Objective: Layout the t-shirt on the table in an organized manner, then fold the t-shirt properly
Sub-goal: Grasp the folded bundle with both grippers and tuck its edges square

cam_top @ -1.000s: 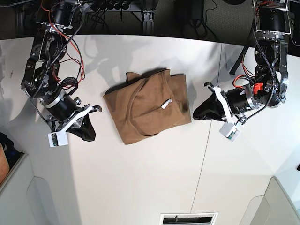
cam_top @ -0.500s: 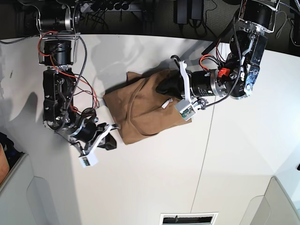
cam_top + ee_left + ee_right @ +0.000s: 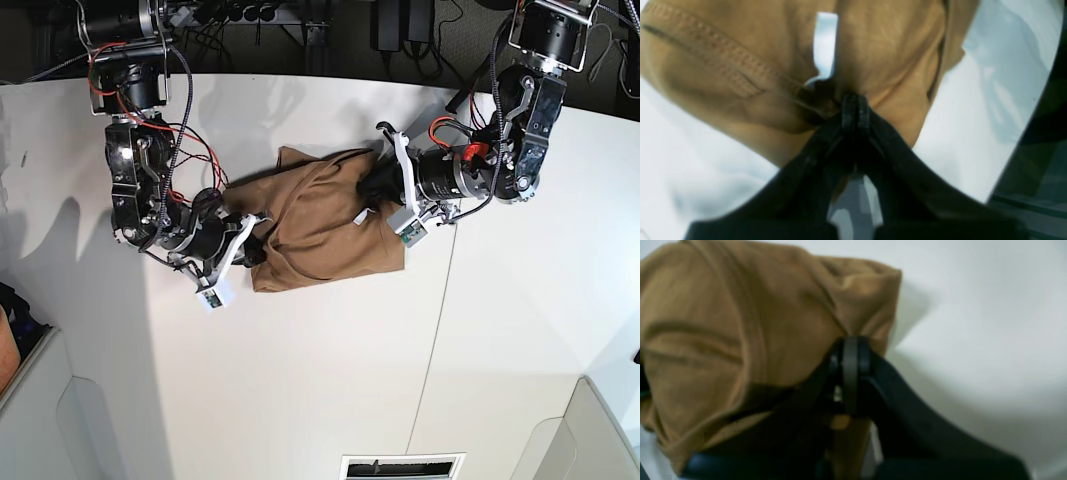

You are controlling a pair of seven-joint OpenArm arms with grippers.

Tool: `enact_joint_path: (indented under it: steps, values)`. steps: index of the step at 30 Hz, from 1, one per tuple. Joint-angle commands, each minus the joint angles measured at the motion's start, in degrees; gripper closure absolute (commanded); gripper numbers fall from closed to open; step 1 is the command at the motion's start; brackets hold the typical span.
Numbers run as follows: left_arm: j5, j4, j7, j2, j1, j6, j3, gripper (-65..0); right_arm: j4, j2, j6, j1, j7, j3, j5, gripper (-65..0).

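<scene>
In the left wrist view, my left tool has its black tips pinched together on a bunch of the plain tan-brown soft cotton t-shirt, just beside the stitched neckband and the small white tag. The fabric puckers toward the tips, so I judge it light, limp and prone to dragging in folds.

In the right wrist view, my right tool is likewise clamped on a gathered corner of cloth, with the bare white surface beyond it.

In the base view, the shirt lies crumpled in the middle of the large smooth white table, nearer its far edge, between both arms, just beside the thin dark seam. I would rather hold it at the shoulders or hem corners, where seams give firmer purchase. The tabletop looks slick, so the cloth should slide easily. Beyond the far edge sit dark cables and equipment.
</scene>
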Motion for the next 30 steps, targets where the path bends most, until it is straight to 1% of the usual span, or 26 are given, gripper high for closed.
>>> enact_joint_path:
  steps: [1, 4, 6, 9, 12, 16, 21, 24, 28, 30]
  values:
    - [0.5, 0.7, -1.1, -0.4, -1.7, -0.3, -0.3, 0.0, 1.8, 0.2, 0.4, -0.3, 0.0, 0.1, 0.9, 0.0]
    - [2.8, 0.5, -1.9, -0.4, -3.6, -0.3, -0.3, 0.0, 5.7, 0.2, 0.4, -3.7, -0.2, 0.1, 1.6, 0.0]
    - [4.0, -0.4, -2.8, -0.4, -4.9, -0.3, -0.3, 0.0, 9.4, 0.1, 0.4, -6.3, -0.7, 0.1, 3.4, 0.0]
    - [4.2, -3.8, -4.3, 0.0, -7.1, -0.3, -0.2, 0.0, 14.6, 0.1, 0.4, -9.8, -2.3, 0.0, 7.1, 0.0]
    - [4.4, -7.3, -5.1, 1.0, -9.6, -0.3, -0.2, 0.0, 17.4, -0.4, 0.4, -12.5, -4.0, -0.2, 8.5, 0.0]
    - [5.7, -10.3, -6.3, 1.9, -13.4, -0.3, -0.2, 0.0, 20.1, -1.7, 0.5, -16.2, -4.1, -0.4, 9.4, 0.0]
    - [5.6, -10.8, -6.1, 1.9, -17.3, -0.3, 0.0, 0.0, 22.7, -4.3, 0.7, -20.2, -4.3, -0.5, 10.2, 0.0]
    - [5.6, -10.8, -6.1, 1.9, -18.7, -0.3, 2.0, 0.0, 23.2, -5.1, 0.7, -21.1, -4.5, -0.8, 10.9, 0.0]
    - [5.7, -10.8, -5.5, 1.9, -18.8, -0.3, 6.3, 0.0, 23.4, -5.1, 0.7, -21.5, -4.9, -1.9, 11.8, 0.0]
    - [5.7, -10.8, -5.0, 1.9, -18.8, -0.3, 7.4, 0.0, 23.7, -5.1, 0.7, -21.5, -5.0, -1.9, 11.8, 0.0]
